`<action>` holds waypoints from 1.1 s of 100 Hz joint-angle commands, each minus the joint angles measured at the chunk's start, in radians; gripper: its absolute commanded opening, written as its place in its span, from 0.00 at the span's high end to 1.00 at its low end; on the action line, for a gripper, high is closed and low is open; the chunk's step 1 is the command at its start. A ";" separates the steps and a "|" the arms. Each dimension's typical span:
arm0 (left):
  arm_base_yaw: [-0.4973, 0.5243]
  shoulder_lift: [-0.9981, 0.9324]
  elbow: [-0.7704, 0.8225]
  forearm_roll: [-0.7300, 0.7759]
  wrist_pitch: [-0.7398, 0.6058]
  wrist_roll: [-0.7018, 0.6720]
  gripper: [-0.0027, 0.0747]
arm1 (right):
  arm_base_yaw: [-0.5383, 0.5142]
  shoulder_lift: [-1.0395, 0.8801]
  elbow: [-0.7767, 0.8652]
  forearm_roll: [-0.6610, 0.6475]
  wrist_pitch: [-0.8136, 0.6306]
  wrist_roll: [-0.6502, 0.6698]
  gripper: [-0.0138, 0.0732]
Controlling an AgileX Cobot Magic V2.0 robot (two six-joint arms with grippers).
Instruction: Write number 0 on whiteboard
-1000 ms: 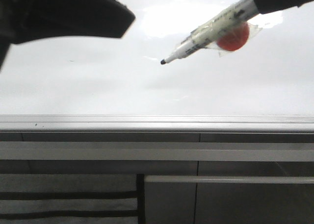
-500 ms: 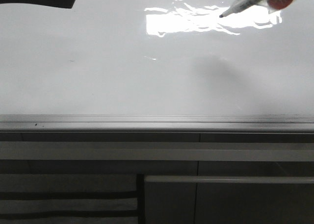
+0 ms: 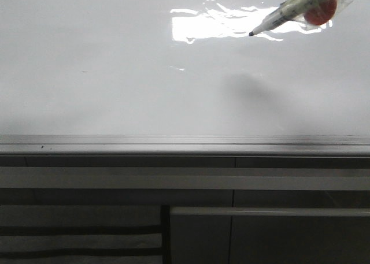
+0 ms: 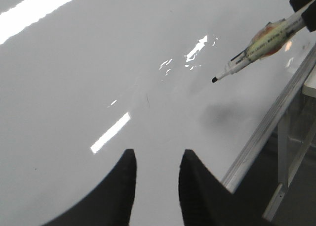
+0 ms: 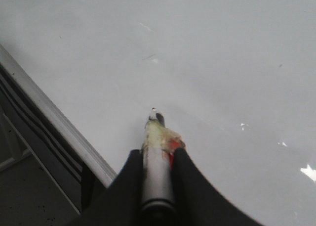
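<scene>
The whiteboard (image 3: 115,73) is a large glossy white board with a grey rail (image 3: 173,144) along its near edge. No drawn 0 shows on it. A white marker (image 3: 289,8) with a black tip and an orange blob taped to it enters the front view at the top right, its tip above the board by the bright glare. My right gripper (image 5: 158,154) is shut on the marker (image 5: 157,157). My left gripper (image 4: 157,159) is open and empty above the board (image 4: 98,77); the marker (image 4: 256,45) lies ahead of it to its right. Neither gripper shows in the front view.
A bright light patch (image 3: 219,22) reflects on the board near the marker tip. Below the rail are dark grey panels (image 3: 260,235) and a lighter crossbar (image 3: 173,177). A faint small mark (image 3: 84,71) sits on the board at left.
The left arm has left the front view at the top left. The marker rose to the upper right, then came slightly back down and left in the last half second.
</scene>
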 commanded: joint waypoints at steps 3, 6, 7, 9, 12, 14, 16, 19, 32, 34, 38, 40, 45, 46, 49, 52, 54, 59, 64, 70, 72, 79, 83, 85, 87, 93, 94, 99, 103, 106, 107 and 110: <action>0.008 -0.015 -0.027 -0.013 -0.079 -0.012 0.73 | 0.006 0.017 -0.035 -0.003 -0.123 -0.007 0.92; 0.018 -0.015 -0.027 -0.020 -0.076 -0.012 0.73 | 0.006 0.021 -0.035 -0.003 -0.131 -0.007 0.92; 0.024 -0.015 -0.027 -0.025 -0.076 -0.012 0.73 | 0.006 0.021 -0.035 -0.003 -0.131 -0.007 0.92; 0.036 -0.013 -0.027 -0.038 -0.072 -0.012 0.73 | 0.006 0.026 -0.035 -0.001 -0.136 -0.007 0.92; 0.057 -0.013 -0.027 -0.057 -0.069 -0.012 0.73 | 0.006 0.030 -0.035 0.003 -0.140 -0.007 0.92; 0.076 -0.011 -0.027 -0.073 -0.067 -0.012 0.74 | 0.006 0.032 -0.035 0.009 -0.142 -0.007 0.92; 0.096 -0.011 -0.027 -0.093 -0.065 -0.012 0.74 | 0.006 0.036 -0.035 0.013 -0.142 -0.007 0.92; 0.123 -0.011 -0.027 -0.120 -0.065 -0.012 0.75 | 0.006 0.042 -0.035 0.017 -0.145 -0.007 0.92; 0.240 -0.009 -0.027 -0.162 -0.066 -0.012 0.75 | 0.006 0.058 -0.035 0.039 -0.167 -0.007 0.92; 0.255 -0.009 -0.027 -0.162 -0.066 -0.012 0.75 | 0.006 0.061 -0.035 0.039 -0.170 -0.007 0.92; 0.283 -0.009 -0.027 -0.162 -0.066 -0.012 0.75 | 0.009 0.064 -0.035 0.043 -0.184 -0.007 0.92; 0.295 -0.009 -0.027 -0.162 -0.066 -0.012 0.75 | 0.009 0.066 -0.035 0.043 -0.189 -0.007 0.92; 0.320 -0.009 -0.027 -0.162 -0.068 -0.012 0.75 | 0.016 0.075 -0.035 0.043 -0.203 -0.007 0.92; 0.323 -0.009 -0.027 -0.162 -0.068 -0.012 0.75 | 0.019 0.075 -0.035 0.043 -0.206 -0.007 0.92; 0.337 -0.009 -0.027 -0.162 -0.068 -0.012 0.75 | 0.024 0.081 -0.035 0.043 -0.215 -0.007 0.92; 0.347 -0.009 -0.027 -0.162 -0.068 -0.012 0.75 | 0.031 0.089 -0.035 0.043 -0.225 -0.007 0.92; 0.351 -0.009 -0.027 -0.162 -0.068 -0.012 0.75 | 0.035 0.094 -0.035 0.043 -0.229 -0.007 0.92; 0.359 -0.009 -0.027 -0.162 -0.068 -0.012 0.75 | 0.034 0.106 -0.035 0.043 -0.239 -0.007 0.92; 0.361 -0.009 -0.027 -0.162 -0.068 -0.012 0.75 | 0.034 0.121 -0.035 0.043 -0.252 -0.007 0.92; 0.361 -0.009 -0.027 -0.162 -0.070 -0.012 0.75 | 0.034 0.135 -0.035 0.043 -0.274 -0.007 0.92; 0.361 -0.009 -0.027 -0.162 -0.070 -0.012 0.75 | 0.034 0.142 -0.035 0.043 -0.280 -0.007 0.92; 0.361 -0.009 -0.027 -0.162 -0.070 -0.012 0.75 | 0.034 0.158 -0.035 0.043 -0.311 -0.007 0.92; 0.361 -0.009 -0.027 -0.162 -0.070 -0.012 0.75 | 0.034 0.162 -0.035 0.043 -0.327 -0.007 0.92; 0.361 -0.009 -0.027 -0.162 -0.070 -0.012 0.75 | 0.034 0.169 -0.035 0.043 -0.327 -0.007 0.92; 0.361 -0.009 -0.027 -0.162 -0.070 -0.012 0.75 | 0.034 0.172 -0.035 0.043 -0.333 -0.007 0.92; 0.361 -0.009 -0.027 -0.162 -0.070 -0.012 0.75 | 0.034 0.188 -0.035 0.043 -0.340 -0.007 0.92; 0.361 -0.009 -0.027 -0.162 -0.070 -0.012 0.75 | 0.034 0.192 -0.035 0.043 -0.340 -0.007 0.92; 0.361 -0.009 -0.027 -0.162 -0.070 -0.012 0.75 | 0.034 0.207 -0.035 0.043 -0.340 -0.007 0.92; 0.361 -0.009 -0.027 -0.162 -0.070 -0.012 0.75 | 0.034 0.220 -0.035 0.043 -0.336 -0.007 0.92; 0.361 -0.009 -0.027 -0.162 -0.070 -0.012 0.75 | 0.034 0.229 -0.035 0.043 -0.327 -0.007 0.92; 0.361 -0.009 -0.027 -0.162 -0.070 -0.012 0.75 | 0.034 0.229 -0.035 0.043 -0.327 -0.007 0.92; 0.361 -0.009 -0.027 -0.162 -0.070 -0.012 0.75 | 0.034 0.237 -0.035 0.043 -0.321 -0.007 0.92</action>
